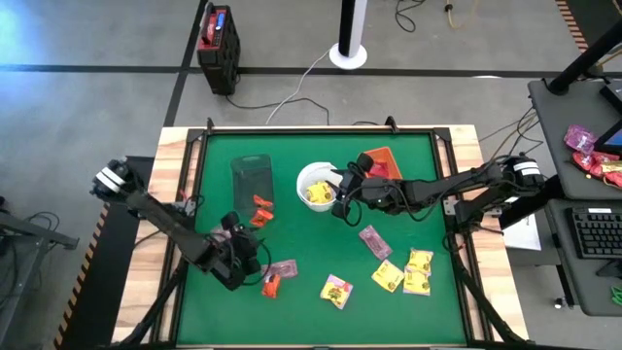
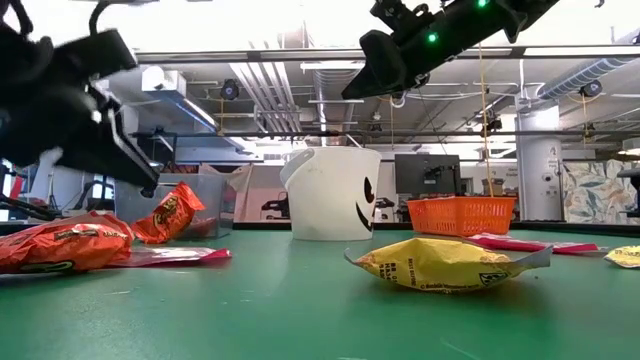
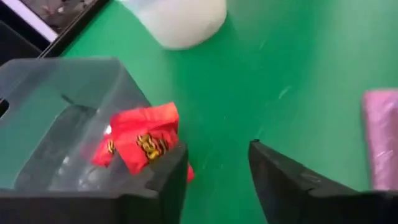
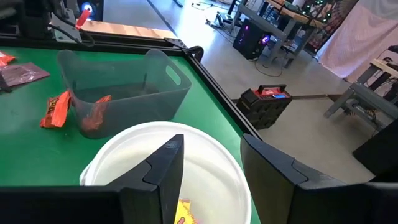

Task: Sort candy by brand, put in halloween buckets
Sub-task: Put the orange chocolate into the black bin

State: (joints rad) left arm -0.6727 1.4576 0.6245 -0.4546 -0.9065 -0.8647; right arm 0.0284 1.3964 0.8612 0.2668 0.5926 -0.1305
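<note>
My left gripper (image 3: 217,168) is open and holds nothing. It hovers low over the mat (image 1: 255,251), pointing at a red-orange packet (image 3: 140,140) that leans on the dark translucent tub (image 3: 56,118). My right gripper (image 4: 211,168) is open and empty above the white round bucket (image 1: 316,185). Yellow packets (image 4: 184,213) lie inside that bucket. The orange tray (image 1: 384,158) sits behind the right arm, partly hidden. Red-orange packets (image 1: 260,211) lie by the tub (image 1: 253,180), and one (image 4: 93,118) lies inside it. Yellow packets (image 1: 403,272) and pink-purple ones (image 1: 374,241) lie flat on the mat.
A red-orange packet (image 1: 271,283) and a pink-purple one (image 1: 283,266) lie close beside the left gripper. A yellow packet (image 1: 337,290) lies near the table's near edge. A raised black frame (image 1: 321,129) borders the green mat. The right arm (image 1: 428,190) stretches across the mat's right half.
</note>
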